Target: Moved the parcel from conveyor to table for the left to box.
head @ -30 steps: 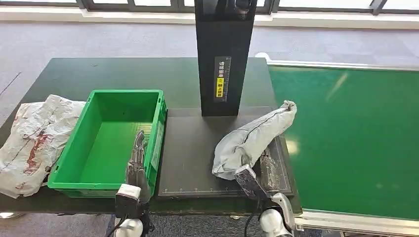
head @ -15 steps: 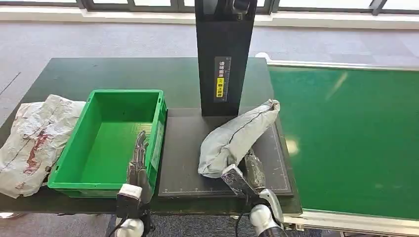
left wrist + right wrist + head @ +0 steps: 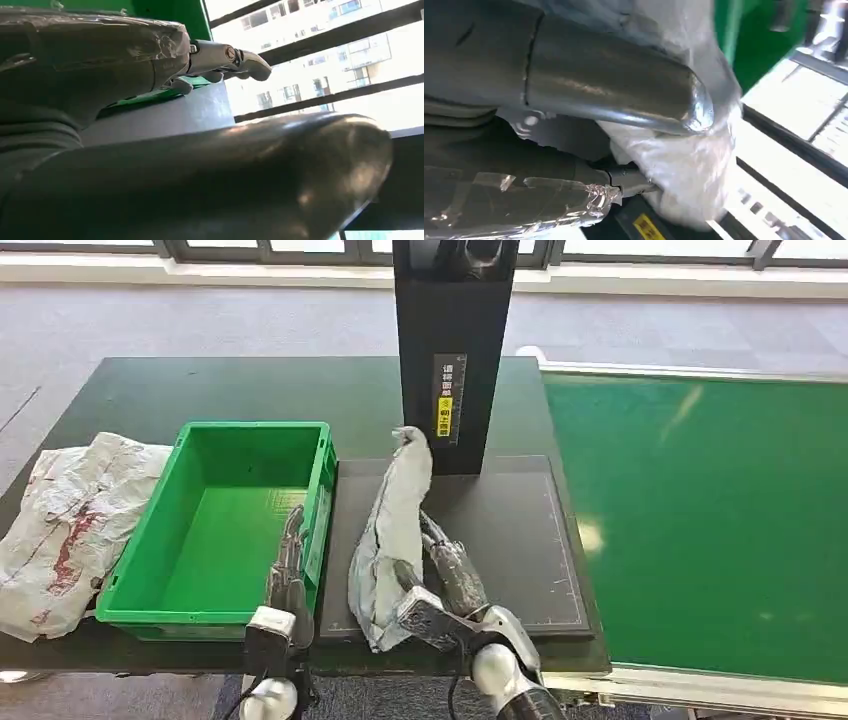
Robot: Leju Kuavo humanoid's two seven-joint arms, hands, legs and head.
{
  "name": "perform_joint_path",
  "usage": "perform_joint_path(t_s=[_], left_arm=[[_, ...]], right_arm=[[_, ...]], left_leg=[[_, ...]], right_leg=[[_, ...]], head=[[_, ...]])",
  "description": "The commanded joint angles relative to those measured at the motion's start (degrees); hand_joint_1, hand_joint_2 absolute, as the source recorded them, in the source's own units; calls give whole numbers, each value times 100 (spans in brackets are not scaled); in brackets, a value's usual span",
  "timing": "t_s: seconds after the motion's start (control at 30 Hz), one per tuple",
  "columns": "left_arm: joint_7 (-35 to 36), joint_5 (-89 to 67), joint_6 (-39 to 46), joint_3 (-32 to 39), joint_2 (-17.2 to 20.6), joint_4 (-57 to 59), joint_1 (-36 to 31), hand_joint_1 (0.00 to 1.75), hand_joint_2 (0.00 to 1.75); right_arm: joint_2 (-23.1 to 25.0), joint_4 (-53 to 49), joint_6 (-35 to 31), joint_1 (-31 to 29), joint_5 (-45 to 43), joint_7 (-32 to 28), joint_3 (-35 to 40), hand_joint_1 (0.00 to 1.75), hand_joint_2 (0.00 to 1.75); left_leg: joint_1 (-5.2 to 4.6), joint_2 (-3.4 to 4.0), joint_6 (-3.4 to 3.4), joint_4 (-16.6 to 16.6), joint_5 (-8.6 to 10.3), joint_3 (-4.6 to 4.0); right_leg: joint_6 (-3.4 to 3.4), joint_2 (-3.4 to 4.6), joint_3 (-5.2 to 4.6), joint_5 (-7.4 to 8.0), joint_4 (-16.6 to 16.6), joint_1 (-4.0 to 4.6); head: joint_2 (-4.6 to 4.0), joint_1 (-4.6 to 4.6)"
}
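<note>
The parcel (image 3: pixel 390 530) is a long grey plastic bag, held lengthwise over the black mat (image 3: pixel 520 540) beside the green box (image 3: pixel 190 580). My right hand (image 3: pixel 445 585) grips its near end from the right side; the right wrist view shows the thumb (image 3: pixel 624 95) and fingers (image 3: pixel 629 181) against the crinkled bag (image 3: pixel 694 165). My left hand (image 3: pixel 285 575) hovers at the box's near right rim, fingers extended and apart, holding nothing. In the left wrist view its fingers (image 3: pixel 240 57) reach past the green wall (image 3: pixel 165 12).
A black post (image 3: pixel 450 350) with a yellow label stands at the mat's far edge. A crumpled white bag with red marks (image 3: pixel 70 520) lies left of the box. The green conveyor (image 3: pixel 700 520) runs along the right.
My right hand has swung the parcel left across the mat, from near the conveyor edge to beside the box, turning it end-on. The left hand has barely shifted.
</note>
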Motion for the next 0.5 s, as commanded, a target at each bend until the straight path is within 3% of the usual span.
perform_joint_path(t_s=[0.03, 0.5], left_arm=[[4, 53, 50, 37, -172, 224, -388, 0, 0], [-80, -497, 85, -366, -69, 46, -298, 0, 0]], right_arm=[[-546, -2485, -371, 840, -557, -156, 486, 0, 0], [-525, -2405, -496, 873, -746, -240, 208, 0, 0]], left_leg=[[3, -39, 3, 6, 1, -11], [3, -27, 1, -1, 0, -4]], right_leg=[[-2, -39, 4, -10, 1, 3], [-2, -22, 8, -2, -7, 4]], head=[[-2, 0], [0, -2]])
